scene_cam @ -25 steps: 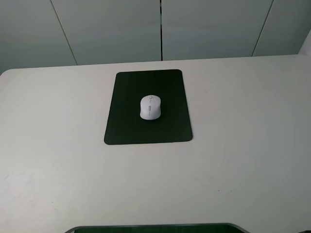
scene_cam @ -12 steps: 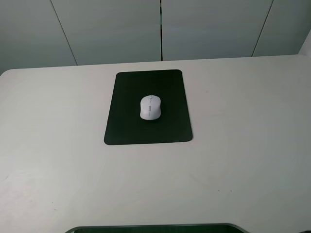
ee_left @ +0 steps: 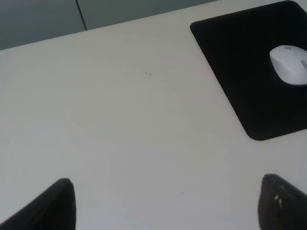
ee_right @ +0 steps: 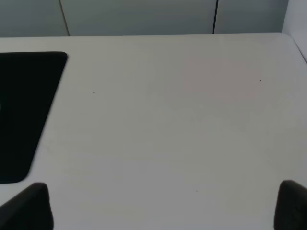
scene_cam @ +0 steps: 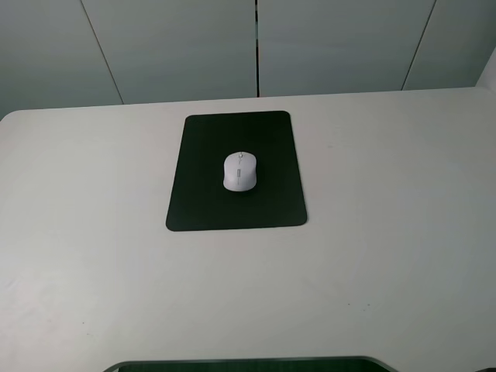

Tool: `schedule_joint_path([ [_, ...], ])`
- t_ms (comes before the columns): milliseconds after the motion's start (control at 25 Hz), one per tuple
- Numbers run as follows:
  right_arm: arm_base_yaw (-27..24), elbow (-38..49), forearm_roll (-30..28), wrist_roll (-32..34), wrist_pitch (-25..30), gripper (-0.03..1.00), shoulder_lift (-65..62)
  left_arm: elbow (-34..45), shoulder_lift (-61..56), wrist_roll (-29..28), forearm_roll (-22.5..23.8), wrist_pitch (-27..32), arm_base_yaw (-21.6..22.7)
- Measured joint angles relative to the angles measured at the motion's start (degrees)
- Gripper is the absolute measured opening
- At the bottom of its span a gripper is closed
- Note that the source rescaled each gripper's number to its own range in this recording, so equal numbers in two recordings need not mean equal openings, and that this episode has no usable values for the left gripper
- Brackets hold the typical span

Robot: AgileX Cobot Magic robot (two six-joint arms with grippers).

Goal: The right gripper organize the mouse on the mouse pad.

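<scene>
The white mouse lies near the middle of the black mouse pad, its grey scroll wheel towards the far edge of the table. The left wrist view shows the mouse on the pad. The right wrist view shows only a corner strip of the pad; the mouse is out of that view. My right gripper is open and empty over bare table, well to the right of the pad. My left gripper is open and empty, to the left of the pad. Neither gripper shows in the exterior high view.
The white table ends at grey wall panels behind. Its right edge shows in the right wrist view. A dark curved edge lies along the bottom of the exterior high view.
</scene>
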Motion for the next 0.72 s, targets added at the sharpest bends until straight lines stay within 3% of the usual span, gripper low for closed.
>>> schedule_joint_path([
  [720, 0.0, 0.0, 0.4, 0.7, 0.1, 1.0, -0.2, 0.0, 0.0, 0.0, 0.0, 0.0, 0.0],
])
